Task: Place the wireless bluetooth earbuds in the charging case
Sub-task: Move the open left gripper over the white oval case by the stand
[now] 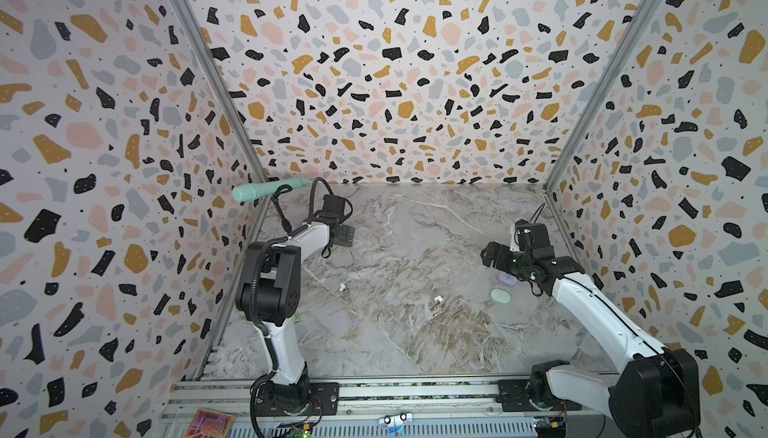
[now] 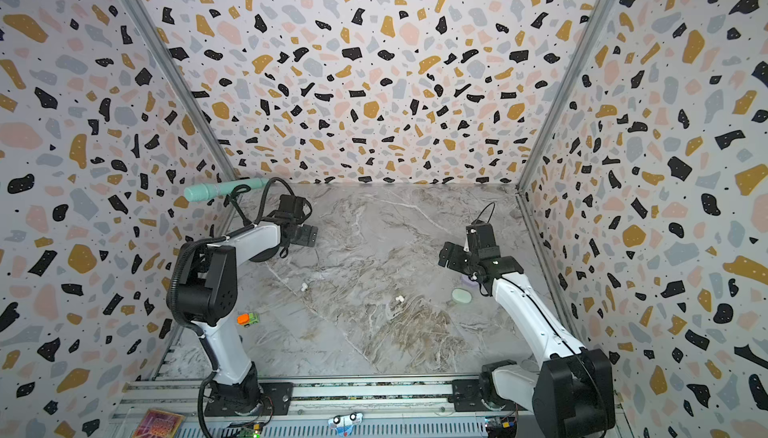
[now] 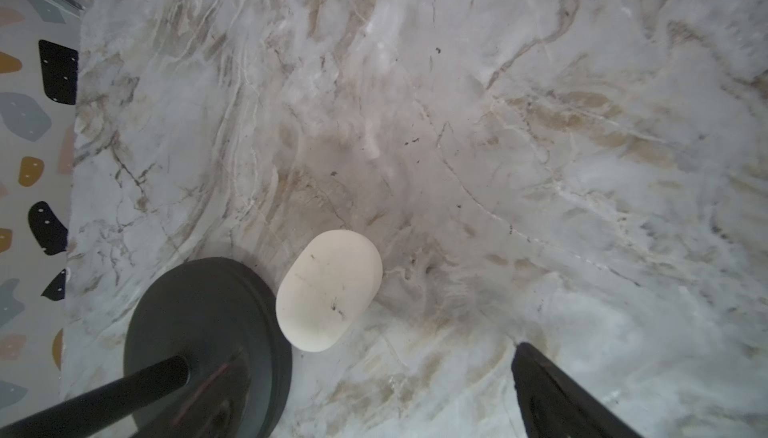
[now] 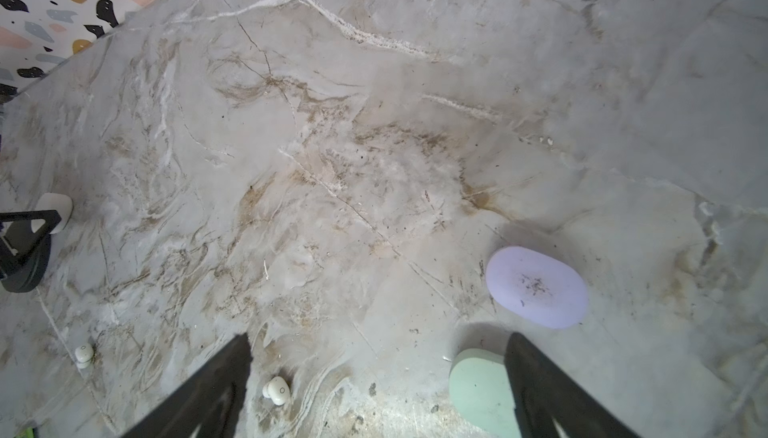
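Task items: a small white plastic earbud (image 4: 277, 390) lies loose on the grey veined marble worktop (image 4: 374, 124), near the right gripper (image 4: 380, 340); a second white earbud (image 4: 84, 355) lies well apart from it.
Cases: cream pebble-shaped case (image 3: 328, 290) below the left gripper (image 1: 343, 235); lavender pebble-shaped case (image 4: 537, 286) and mint-green pebble-shaped case (image 4: 473, 394) near each other; all appear shut.
Fingers: both pairs apart, holding nothing.
Step judged: approach; no bud yet taken.
Method: open the likely matching cream case before carrying a bud. Descend straight over the bud and close gently across its widest part.
Risk: the tiny, smooth bud may squirt sideways.
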`<action>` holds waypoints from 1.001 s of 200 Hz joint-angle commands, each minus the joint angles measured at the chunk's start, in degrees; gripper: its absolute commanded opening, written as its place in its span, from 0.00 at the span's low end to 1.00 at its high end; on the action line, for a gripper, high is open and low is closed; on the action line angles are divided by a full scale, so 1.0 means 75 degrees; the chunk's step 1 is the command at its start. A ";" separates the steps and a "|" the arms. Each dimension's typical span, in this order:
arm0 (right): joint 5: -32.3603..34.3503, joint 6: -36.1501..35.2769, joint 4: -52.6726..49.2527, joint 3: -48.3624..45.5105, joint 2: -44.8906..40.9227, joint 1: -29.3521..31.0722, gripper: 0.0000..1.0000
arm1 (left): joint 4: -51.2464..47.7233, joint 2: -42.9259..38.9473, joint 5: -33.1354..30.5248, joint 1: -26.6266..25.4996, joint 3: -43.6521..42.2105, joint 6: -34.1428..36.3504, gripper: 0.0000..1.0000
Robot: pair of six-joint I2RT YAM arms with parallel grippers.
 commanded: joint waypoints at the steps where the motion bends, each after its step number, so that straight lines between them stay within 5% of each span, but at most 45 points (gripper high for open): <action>1: -0.0034 0.0023 -0.0126 0.0253 -0.0157 0.0028 0.96 | 0.0232 0.0122 0.0128 0.0084 0.0298 0.0042 1.00; 200: 0.0037 0.0035 -0.0311 0.0234 -0.0462 0.0028 0.97 | 0.0443 0.1123 0.1080 0.0702 0.0543 -0.0093 0.95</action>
